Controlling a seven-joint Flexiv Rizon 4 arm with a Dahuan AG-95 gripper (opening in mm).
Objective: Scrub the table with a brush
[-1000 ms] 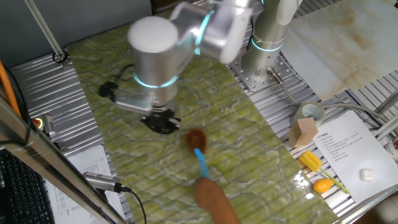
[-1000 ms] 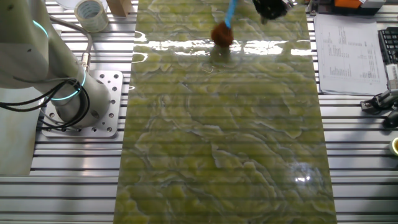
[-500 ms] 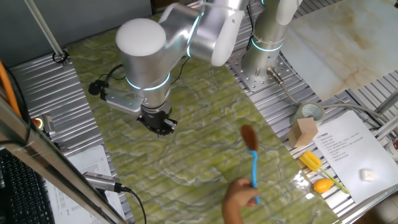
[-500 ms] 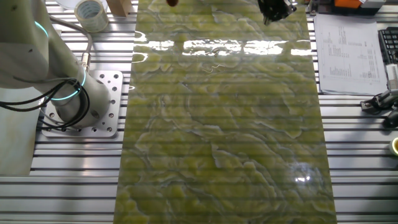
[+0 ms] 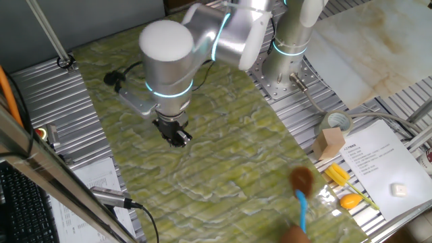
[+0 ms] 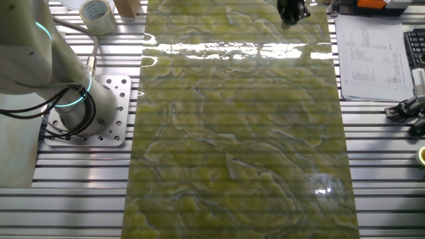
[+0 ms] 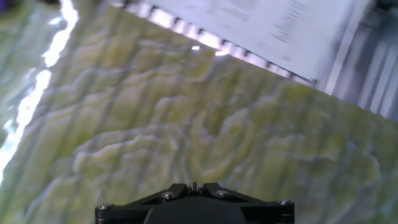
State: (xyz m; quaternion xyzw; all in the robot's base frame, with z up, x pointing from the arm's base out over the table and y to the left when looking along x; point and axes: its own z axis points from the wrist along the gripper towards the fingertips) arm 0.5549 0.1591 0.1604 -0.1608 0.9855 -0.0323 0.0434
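The brush (image 5: 302, 182), with reddish-brown bristles and a light-blue handle, is near the front right edge of the yellow-green table (image 5: 229, 128). A human hand (image 5: 294, 235) holds it by the handle at the frame's bottom. My gripper (image 5: 177, 138) hangs well above the table's left-middle, far from the brush, shut with nothing in it. The other fixed view has the gripper (image 6: 291, 12) at the top edge over the table (image 6: 232, 133), and the brush is out of view there. In the hand view the gripper (image 7: 194, 186) points at the table (image 7: 186, 112).
A tape roll (image 5: 335, 122), a wooden block (image 5: 331, 143), yellow tools (image 5: 339, 175) and a printed sheet (image 5: 378, 162) lie right of the table. The arm's base (image 5: 287, 74) stands at the back. More paper (image 6: 368, 56) lies beside the gripper's end.
The hand has carried the brush from the table's middle to its front right edge. My gripper has shifted only slightly and stays shut.
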